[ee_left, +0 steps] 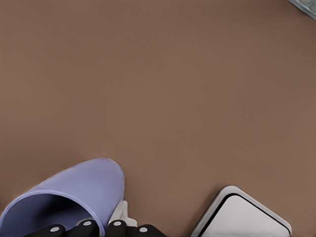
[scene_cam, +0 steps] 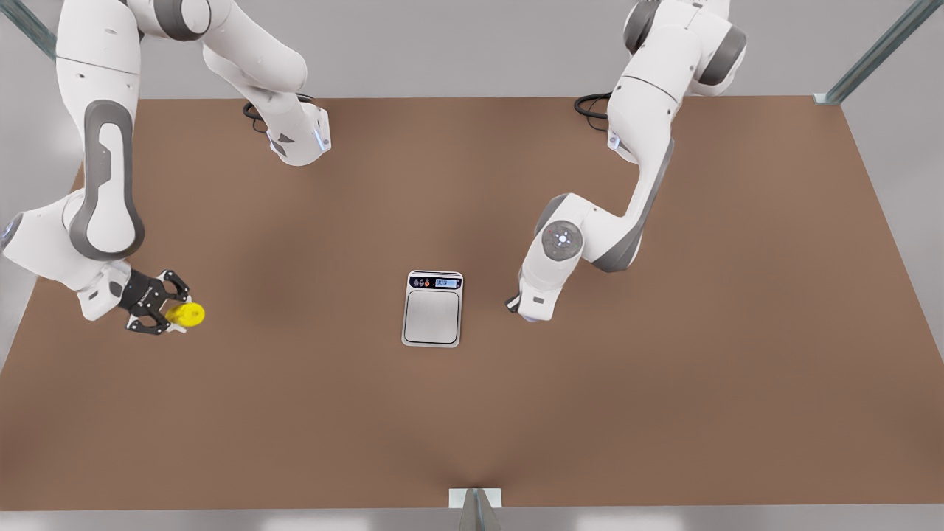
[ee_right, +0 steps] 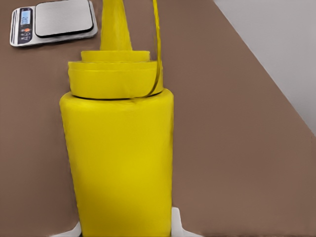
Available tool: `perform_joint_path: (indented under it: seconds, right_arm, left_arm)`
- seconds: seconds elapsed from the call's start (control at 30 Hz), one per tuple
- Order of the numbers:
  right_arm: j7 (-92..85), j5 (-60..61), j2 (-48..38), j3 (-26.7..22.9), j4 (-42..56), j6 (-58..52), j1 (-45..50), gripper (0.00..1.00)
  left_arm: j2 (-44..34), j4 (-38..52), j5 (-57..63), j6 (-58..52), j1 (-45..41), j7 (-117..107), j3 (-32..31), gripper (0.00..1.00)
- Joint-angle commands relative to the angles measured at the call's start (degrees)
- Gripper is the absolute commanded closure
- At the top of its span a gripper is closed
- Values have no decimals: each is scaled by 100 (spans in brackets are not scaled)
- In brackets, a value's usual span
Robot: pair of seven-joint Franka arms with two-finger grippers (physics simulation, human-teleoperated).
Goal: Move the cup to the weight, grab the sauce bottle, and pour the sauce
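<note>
The yellow sauce bottle (scene_cam: 188,315) stands upright near the table's edge on the front view's left. My right gripper (scene_cam: 171,314) is shut on it, with its white pads (ee_right: 177,223) against the bottle's (ee_right: 121,158) lower sides. The lavender cup (ee_left: 74,195) sits on the table close beside the weight (scene_cam: 433,308), on the front view's right of it. My left gripper (ee_left: 101,228) is shut on the cup, one pad (ee_left: 121,215) against its outer wall. A corner of the weight (ee_left: 244,215) lies a short way from the cup. In the front view the left hand (scene_cam: 537,299) hides the cup.
The brown table (scene_cam: 664,383) is bare around the weight. Metal frame posts (scene_cam: 870,59) stand at the far corners, and a bracket (scene_cam: 476,501) sits at the near edge. Cables (scene_cam: 590,107) lie by the arm bases.
</note>
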Motion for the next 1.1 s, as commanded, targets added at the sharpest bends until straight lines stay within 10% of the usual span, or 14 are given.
perform_joint_path:
  seconds: [0.0, 0.87, 0.93, 1.07]
  right_arm:
    - [-2, 6, -20, 7, -42, 74, -8, 42]
    - [7, 7, -354, 534, -622, 1525, 1, 42]
    - [-2, 7, -354, 534, -666, 1665, 168, 42]
    - [-11, -2, -363, 525, -763, 2043, 352, 42]
  left_arm:
    - [16, 14, -251, 12, -16, -10, 0, 79]
    - [2477, 3661, -180, -401, -1001, -1627, 26, 79]
    - [2512, 3661, -180, -287, -1001, -1628, 26, 51]
    - [2591, 3670, -180, -278, -1106, -1821, 26, 47]
